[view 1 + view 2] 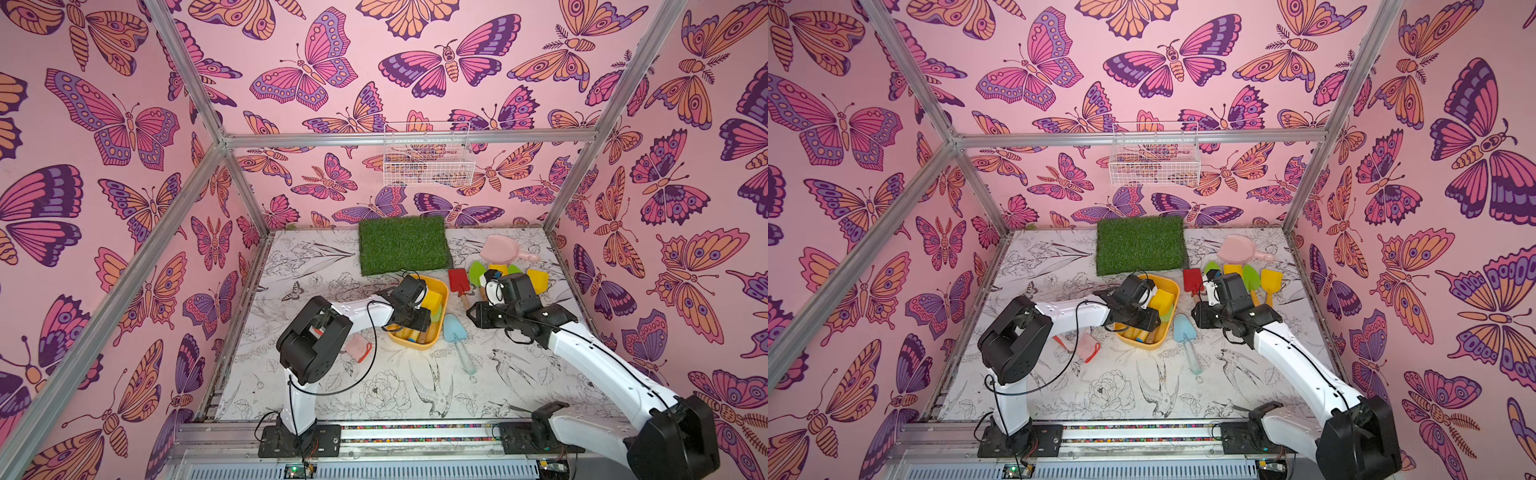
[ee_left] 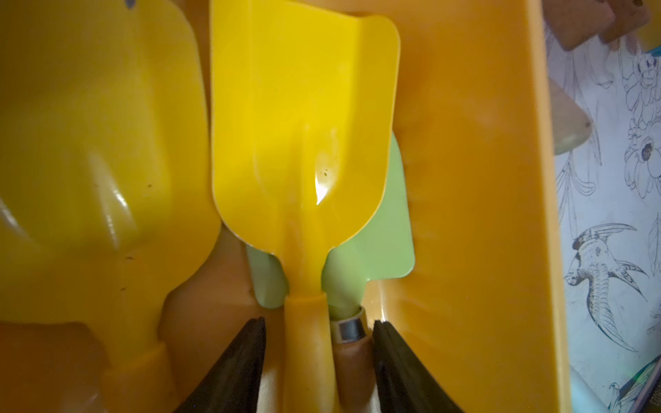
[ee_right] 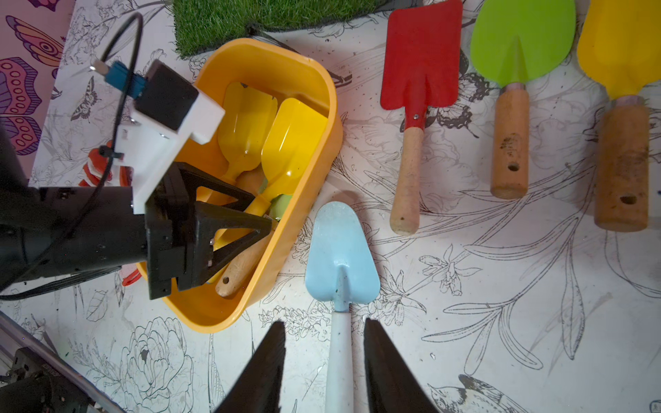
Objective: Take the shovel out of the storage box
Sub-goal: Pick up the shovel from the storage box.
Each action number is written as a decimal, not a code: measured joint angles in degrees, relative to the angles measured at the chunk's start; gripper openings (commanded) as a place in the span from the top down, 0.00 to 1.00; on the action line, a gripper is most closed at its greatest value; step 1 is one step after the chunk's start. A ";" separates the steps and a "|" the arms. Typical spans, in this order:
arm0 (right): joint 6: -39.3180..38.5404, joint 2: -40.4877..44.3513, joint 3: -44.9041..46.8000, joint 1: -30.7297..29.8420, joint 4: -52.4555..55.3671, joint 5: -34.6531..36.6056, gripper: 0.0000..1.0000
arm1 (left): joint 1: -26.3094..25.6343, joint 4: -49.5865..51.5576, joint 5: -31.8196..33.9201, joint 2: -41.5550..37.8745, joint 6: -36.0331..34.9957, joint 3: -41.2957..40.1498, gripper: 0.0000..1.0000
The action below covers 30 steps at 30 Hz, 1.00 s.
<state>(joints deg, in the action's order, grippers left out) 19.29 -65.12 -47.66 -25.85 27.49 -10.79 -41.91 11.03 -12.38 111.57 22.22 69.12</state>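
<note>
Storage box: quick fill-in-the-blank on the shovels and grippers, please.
The storage box holds a green shovel and ___ yellow shovels.
The left gripper straddles two handles inside the ___.
The blue shovel has its handle below the fingers of the ___.
The red shovel has a ___ handle.
Missing: two; storage box; right gripper; wooden.

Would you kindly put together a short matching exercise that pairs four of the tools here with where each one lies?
Things:
1. light blue shovel
2. red shovel
3. pale green shovel
4. pink scoop

Places:
A. in the storage box, under a yellow shovel
B. on the table near the back, right of the grass mat
C. on the table beside the storage box, handle below the right gripper's parted jaws
D. on the table next to the bright green shovel

Pairs: 1-C, 2-D, 3-A, 4-B.
</note>
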 measured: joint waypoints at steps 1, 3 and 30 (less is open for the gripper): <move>0.00 0.48 0.07 0.00 -0.02 0.00 0.59 | 0.00 0.07 -0.11 0.04 0.09 0.02 0.62; 0.00 1.16 0.09 0.00 0.00 0.00 0.59 | 0.00 -0.02 -0.46 0.04 0.37 0.09 0.71; 0.48 5.84 3.08 0.00 -0.87 0.26 0.60 | 0.02 2.75 0.00 -6.47 0.81 -0.92 1.00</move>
<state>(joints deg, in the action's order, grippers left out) 19.77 -59.29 -44.58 -25.85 26.61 -10.52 -41.89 13.78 -12.38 105.10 23.03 68.20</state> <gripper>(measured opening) 0.401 0.264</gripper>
